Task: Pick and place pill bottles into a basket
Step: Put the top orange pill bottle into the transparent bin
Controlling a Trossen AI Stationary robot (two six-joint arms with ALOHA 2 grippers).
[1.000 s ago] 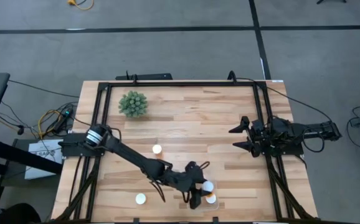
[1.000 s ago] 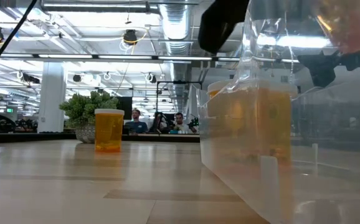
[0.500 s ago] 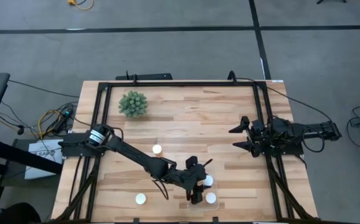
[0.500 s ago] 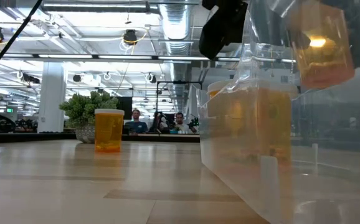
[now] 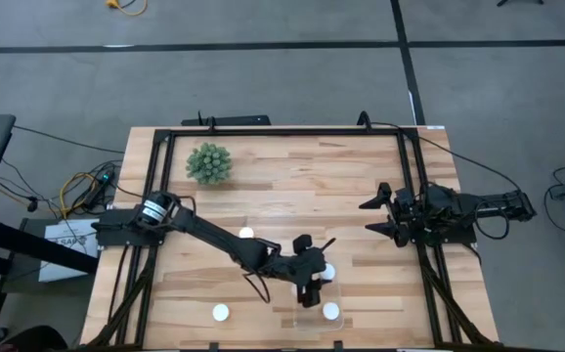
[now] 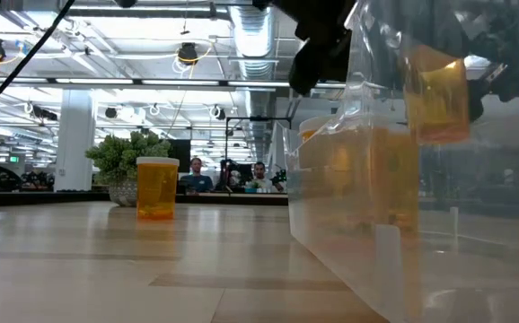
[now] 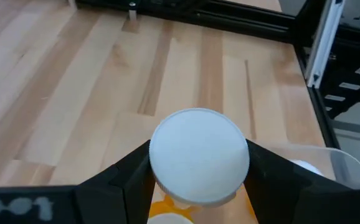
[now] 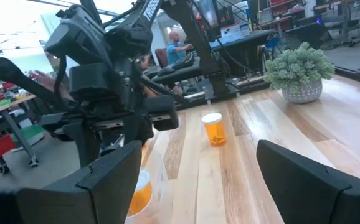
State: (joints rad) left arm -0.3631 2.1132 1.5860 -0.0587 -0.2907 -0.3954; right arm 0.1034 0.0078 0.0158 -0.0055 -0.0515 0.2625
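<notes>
Bottle in hand: your left gripper (image 5: 312,286) has its fingers clamped on a pill bottle (image 7: 199,155), white cap up, and holds it in the air over the clear basket (image 5: 319,309) at the near edge of the table (image 5: 292,196), a little right of centre. From table height you see that held bottle's orange body hanging above the basket's rim, with another orange bottle (image 6: 367,170) standing down inside the clear wall. From above, one white cap (image 5: 331,311) shows inside the basket, toward its right side. Two more bottles stand loose on the wood: one (image 5: 246,234) near the middle of the table, just beside your left arm, and one (image 5: 221,313) near the front edge, left of the basket and well apart from it. The green spiky plant (image 5: 209,163) sits at the far left of the table. Your right gripper (image 5: 378,215) waits at the right edge of the table over the black frame (image 5: 282,131), its two fingers spread apart and holding nothing. People show in the room beyond the far edge.
</notes>
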